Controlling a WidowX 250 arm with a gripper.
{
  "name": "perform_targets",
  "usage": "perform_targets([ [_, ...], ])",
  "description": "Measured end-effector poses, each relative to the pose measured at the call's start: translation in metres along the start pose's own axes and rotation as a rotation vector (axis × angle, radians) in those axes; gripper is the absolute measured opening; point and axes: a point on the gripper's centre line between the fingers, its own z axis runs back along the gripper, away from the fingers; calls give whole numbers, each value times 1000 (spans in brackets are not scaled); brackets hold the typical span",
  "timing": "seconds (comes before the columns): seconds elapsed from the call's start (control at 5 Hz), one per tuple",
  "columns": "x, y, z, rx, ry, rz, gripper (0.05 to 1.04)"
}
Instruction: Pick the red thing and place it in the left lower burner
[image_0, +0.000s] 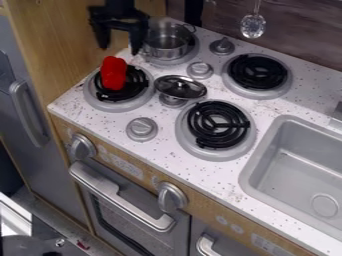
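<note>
Gripper (119, 47): fingers spread, pinching nothing, above left lower burner (120, 105) | red thing (113, 73): resting on that burner | progress: pick and place look done; only backing clear seems left

The counter (307, 95) has four burners (230, 127), one sink (287, 175), one pot (165, 46), one lid (180, 88) and one red thing (113, 73). Two large knobs (172, 197) line its front.
</note>
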Motion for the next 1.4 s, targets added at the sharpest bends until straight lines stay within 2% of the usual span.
perform_targets([
  [0.2, 0, 16, -18, 69, 48, 93, 998],
  [0.4, -1, 20, -35, 101, 90, 152, 998],
  [0.6, -3, 18, -39, 115, 102, 190, 998],
  [0.8, -4, 8, -46, 84, 118, 246, 998],
  [1.0, -7, -5, -63, 37, 160, 298, 998],
  [1.2, -8, -11, -66, 28, 167, 309, 998],
  [1.4, -6, -17, -65, 52, 161, 283, 965],
])
